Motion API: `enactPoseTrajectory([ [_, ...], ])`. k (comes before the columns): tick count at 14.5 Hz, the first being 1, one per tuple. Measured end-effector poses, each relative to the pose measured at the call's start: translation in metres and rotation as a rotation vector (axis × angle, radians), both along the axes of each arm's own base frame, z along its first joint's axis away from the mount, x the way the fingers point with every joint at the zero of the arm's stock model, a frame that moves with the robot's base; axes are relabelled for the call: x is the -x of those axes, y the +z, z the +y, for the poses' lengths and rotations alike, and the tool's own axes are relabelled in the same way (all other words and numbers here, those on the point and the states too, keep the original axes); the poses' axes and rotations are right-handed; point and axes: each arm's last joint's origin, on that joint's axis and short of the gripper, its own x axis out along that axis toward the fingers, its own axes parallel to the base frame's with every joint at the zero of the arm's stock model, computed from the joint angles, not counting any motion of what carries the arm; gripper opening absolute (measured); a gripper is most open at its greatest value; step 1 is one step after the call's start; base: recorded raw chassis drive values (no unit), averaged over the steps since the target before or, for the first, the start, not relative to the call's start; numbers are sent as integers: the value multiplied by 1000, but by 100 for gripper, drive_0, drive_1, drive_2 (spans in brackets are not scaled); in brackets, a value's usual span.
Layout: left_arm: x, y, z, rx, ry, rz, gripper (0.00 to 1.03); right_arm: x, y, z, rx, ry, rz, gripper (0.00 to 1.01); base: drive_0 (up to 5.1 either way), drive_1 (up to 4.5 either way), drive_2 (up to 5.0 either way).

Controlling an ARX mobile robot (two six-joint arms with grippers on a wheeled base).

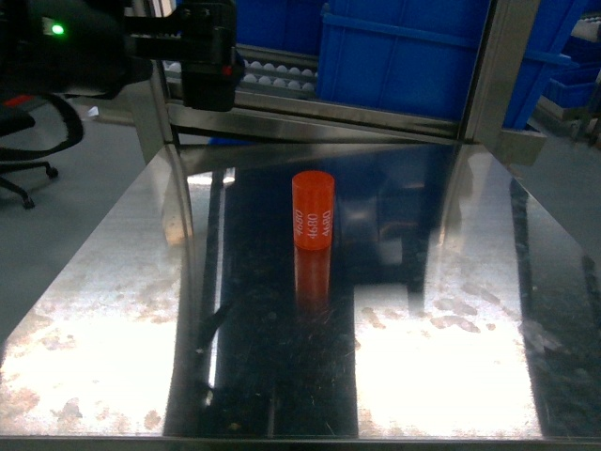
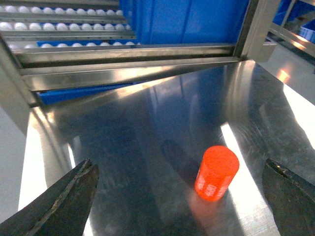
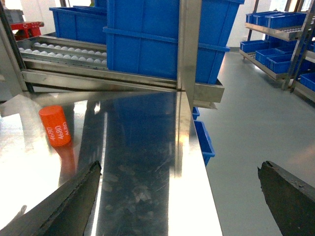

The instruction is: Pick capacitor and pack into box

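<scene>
The capacitor (image 1: 313,210) is an orange cylinder with white print, standing upright near the middle of the shiny steel table (image 1: 113,310). In the left wrist view the capacitor (image 2: 216,172) stands ahead of my left gripper (image 2: 178,164), nearer its right finger; the jaws are wide open, empty and touch nothing. The left arm (image 1: 202,52) hangs high at the table's far left. My right gripper (image 3: 178,166) is open and empty over the table's right edge, with the capacitor (image 3: 55,126) far off to its left. The box is out of view.
A roller conveyor (image 1: 272,80) in a steel frame runs along the table's far edge, with big blue bins (image 1: 404,52) on it. A steel upright (image 1: 488,66) stands at the back right. Grey floor lies past the right edge (image 3: 256,128); an office chair (image 1: 28,141) stands at left.
</scene>
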Motion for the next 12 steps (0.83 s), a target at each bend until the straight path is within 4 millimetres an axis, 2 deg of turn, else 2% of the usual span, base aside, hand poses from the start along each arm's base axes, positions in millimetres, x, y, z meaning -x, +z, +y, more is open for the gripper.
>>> enactPoseTrajectory([
  [1,-19,-6,-9,-6,-41,45,98,0,0,0,0,0,0,98,0,0,0],
  [3,-36,-16,-23,-20,-102,89,98,0,0,0,0,0,0,98,0,0,0],
  [8,-51,-22,-35,-34,-133,91,98,0,0,0,0,0,0,98,0,0,0],
  [11,-65,-44,-48,-60,-193,119,98,0,0,0,0,0,0,98,0,0,0],
  [12,-74,-63,-54,-79,-213,160,98,0,0,0,0,0,0,98,0,0,0],
])
